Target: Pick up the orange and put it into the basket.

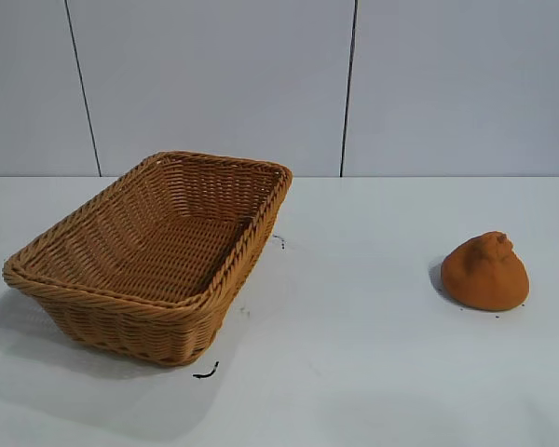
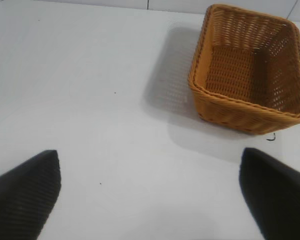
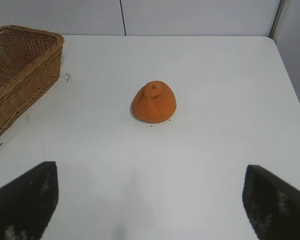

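Orange [image 1: 485,273] sitting on worktop [image 1: 354,354], well apart from basket [image 1: 154,256]. Left gripper [image 2: 150,192] and right gripper [image 3: 150,197] both above worktop, jaws wide open, holding nothing.

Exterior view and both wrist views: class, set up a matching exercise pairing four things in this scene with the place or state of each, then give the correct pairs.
Things:
1. tan woven wicker basket
2. burnt-orange knobbly lump, the orange
3. right gripper
4. small black mark

Descriptions:
A. open, facing the orange from a distance
B. on the white table beside the basket's near corner
C. empty, on the table's left side
D. alone on the table's right side

Pairs: 1-C, 2-D, 3-A, 4-B
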